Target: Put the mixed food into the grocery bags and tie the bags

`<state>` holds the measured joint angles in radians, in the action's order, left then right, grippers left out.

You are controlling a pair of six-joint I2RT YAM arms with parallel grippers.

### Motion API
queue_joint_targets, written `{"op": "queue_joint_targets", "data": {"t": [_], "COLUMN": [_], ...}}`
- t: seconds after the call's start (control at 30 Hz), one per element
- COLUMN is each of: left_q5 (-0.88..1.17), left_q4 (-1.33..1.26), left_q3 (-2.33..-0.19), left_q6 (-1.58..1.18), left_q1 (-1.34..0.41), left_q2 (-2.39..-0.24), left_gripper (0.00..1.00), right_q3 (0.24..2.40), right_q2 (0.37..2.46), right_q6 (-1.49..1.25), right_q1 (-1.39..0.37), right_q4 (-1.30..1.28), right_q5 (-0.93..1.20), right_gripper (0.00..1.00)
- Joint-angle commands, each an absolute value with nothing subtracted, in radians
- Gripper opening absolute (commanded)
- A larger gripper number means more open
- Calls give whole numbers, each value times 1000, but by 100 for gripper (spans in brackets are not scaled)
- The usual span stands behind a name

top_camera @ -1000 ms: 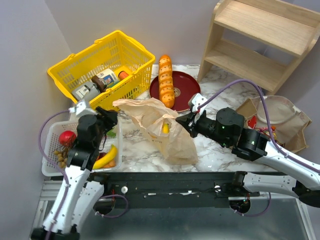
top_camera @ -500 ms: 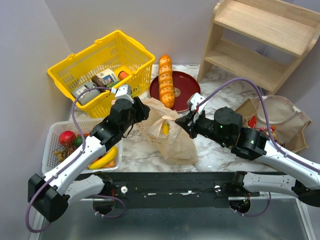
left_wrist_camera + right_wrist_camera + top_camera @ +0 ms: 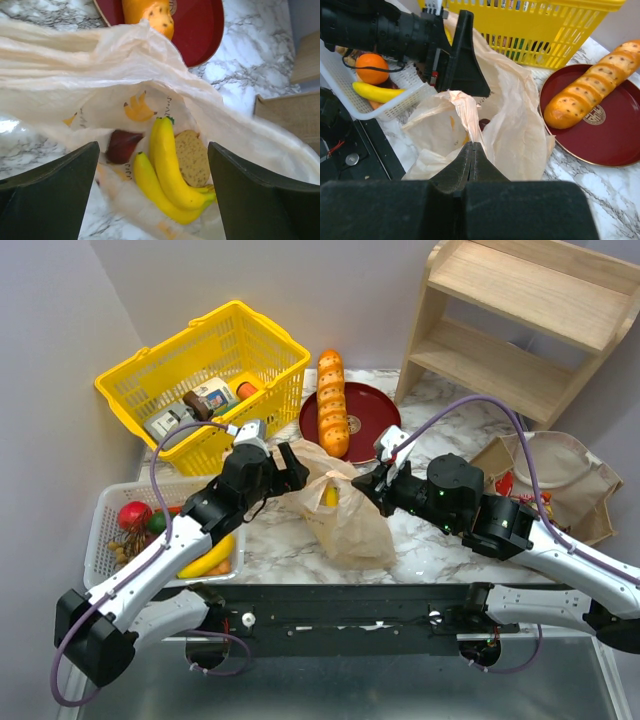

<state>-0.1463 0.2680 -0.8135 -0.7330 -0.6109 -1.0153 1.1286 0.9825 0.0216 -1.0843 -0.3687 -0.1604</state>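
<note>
The tan plastic bag (image 3: 345, 515) lies mid-table with its mouth held up. My right gripper (image 3: 372, 483) is shut on a twisted strip of its rim (image 3: 470, 112), fingertips closed (image 3: 472, 145). My left gripper (image 3: 290, 465) is open and empty, hovering at the bag's mouth (image 3: 152, 147). Inside the bag I see two yellow bananas (image 3: 170, 170), a round brown bun (image 3: 192, 157) and a dark red item (image 3: 122, 145). The brown paper bag (image 3: 590, 485) with white rope handles stands at the right, something red (image 3: 505, 483) showing at its edge.
A white mesh tray (image 3: 100, 540) at the left holds a banana (image 3: 210, 558), a red fruit (image 3: 133, 514) and an orange (image 3: 371, 67). The yellow basket (image 3: 215, 360) stands behind it. A red plate (image 3: 370, 410) carries the long loaf (image 3: 332, 400). A wooden shelf (image 3: 520, 320) stands back right.
My left arm has swung from over the white tray to the bag's mouth, open all the way. My right gripper has stayed shut on the bag's rim.
</note>
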Motion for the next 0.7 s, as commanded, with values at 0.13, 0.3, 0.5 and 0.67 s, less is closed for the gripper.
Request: {"op": "queue_joint_targets", "data": {"t": [0.13, 0.3, 0.5, 0.67], "left_q5": [-354, -256, -189, -181], "left_q4": [604, 663, 546, 318], "left_q3": [-827, -704, -539, -434], "left_q6": [-759, -831, -929, -1043], "left_q1": [-500, -271, -65, -37], "left_q2": [-818, -742, -741, -840], "left_gripper": [87, 87, 91, 90], "right_q3": [1152, 1149, 1140, 1141], "right_q2": [965, 956, 951, 943], "right_q6": [15, 18, 23, 34], "right_q1": [-1080, -1078, -1078, -1078], "right_q4": [-390, -390, -390, -391], "right_q5": [-187, -192, -192, -192], "right_gripper": [1, 1, 1, 1]}}
